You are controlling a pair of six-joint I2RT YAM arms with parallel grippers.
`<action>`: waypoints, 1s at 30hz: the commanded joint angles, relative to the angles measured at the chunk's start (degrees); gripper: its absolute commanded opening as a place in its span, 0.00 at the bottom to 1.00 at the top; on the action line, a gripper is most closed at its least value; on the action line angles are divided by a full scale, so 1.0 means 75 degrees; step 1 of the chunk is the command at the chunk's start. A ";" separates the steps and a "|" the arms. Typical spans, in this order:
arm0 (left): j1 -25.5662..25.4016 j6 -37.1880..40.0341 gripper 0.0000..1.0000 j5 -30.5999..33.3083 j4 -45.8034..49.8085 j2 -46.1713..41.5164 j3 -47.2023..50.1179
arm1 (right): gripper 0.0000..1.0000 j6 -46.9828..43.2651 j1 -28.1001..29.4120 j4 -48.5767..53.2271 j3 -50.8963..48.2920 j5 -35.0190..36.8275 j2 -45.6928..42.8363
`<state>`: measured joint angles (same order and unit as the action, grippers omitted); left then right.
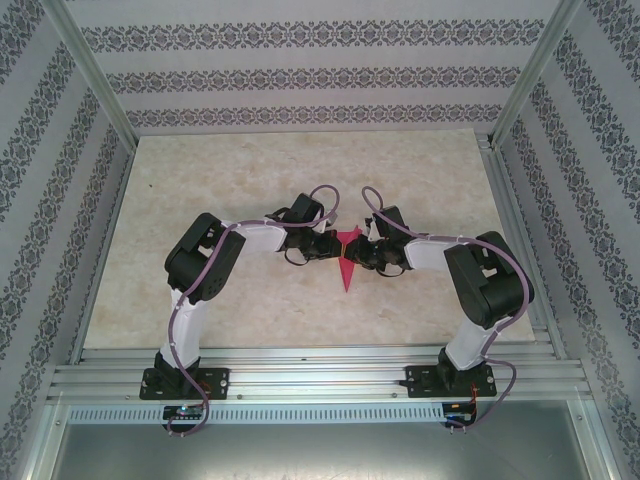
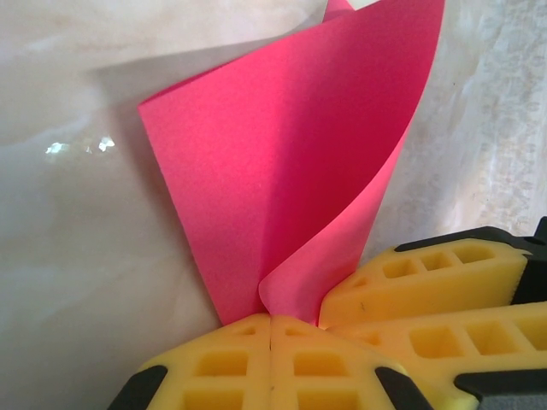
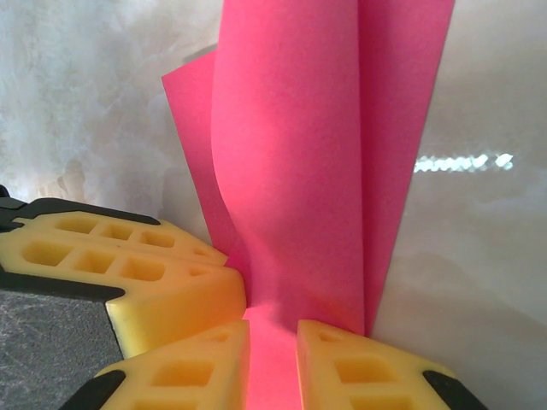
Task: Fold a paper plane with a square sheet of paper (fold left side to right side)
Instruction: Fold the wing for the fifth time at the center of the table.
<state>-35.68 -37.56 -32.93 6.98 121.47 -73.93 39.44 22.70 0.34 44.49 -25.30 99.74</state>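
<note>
Paper this thin weighs next to nothing and has no stiffness to speak of: it bends at a touch, springs back unless a crease is pressed hard, and would likely crumple under a rough pinch. The paper plane [image 1: 346, 262], bright pink and half made, lies between the two hands, its sharp point aimed back toward the arms' bases. Directly ahead of the left gripper [image 2: 270, 325] one side of it curls up off the table in a loose, uncreased roll. That gripper's yellow fingers are pressed together, tips touching the root of the curl; whether a sliver of paper is nipped between them cannot be told. The right gripper [image 3: 272, 333] faces it from the opposite side, fingers narrowly apart with pink showing in the gap, not visibly clamped. The best hold, I judge, is a light pinch on a free edge of the raised side, the other hand pressing flat beside the fold line. Beneath both hands the table [image 1: 200, 190] is pale, marbled and glossy, so the sheet will probably slide unless pinned. Patterned wallpaper [image 1: 300, 75] closes the space on three sides, with aluminium posts [image 1: 88, 68] at the corners.
</note>
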 commanded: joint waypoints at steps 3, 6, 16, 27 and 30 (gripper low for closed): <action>0.0119 0.0386 0.13 0.1054 0.0323 0.0014 0.0179 | 0.22 -0.0162 -0.0149 0.0324 -0.0223 0.0452 0.0330; 0.0269 0.0452 0.17 0.1151 0.0334 -0.0548 0.0486 | 0.21 -0.0132 -0.0149 0.0319 -0.0266 0.0492 0.0318; -0.0142 -0.0451 0.13 0.0390 -0.1983 -0.2418 0.2926 | 0.18 -0.0046 -0.0155 0.0220 -0.0283 0.0411 0.0260; -0.1072 -0.1456 0.08 0.0604 -0.3299 -0.2553 0.2848 | 0.18 0.0064 -0.0144 0.0066 -0.0342 0.0350 0.0295; -0.1189 -0.1380 0.08 0.0754 -0.3101 -0.2280 0.2661 | 0.17 0.0073 -0.0144 0.0039 -0.0319 0.0332 0.0306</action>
<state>-43.33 -47.27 -28.82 -14.00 103.50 -51.75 39.48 22.06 -1.04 43.72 -25.54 99.94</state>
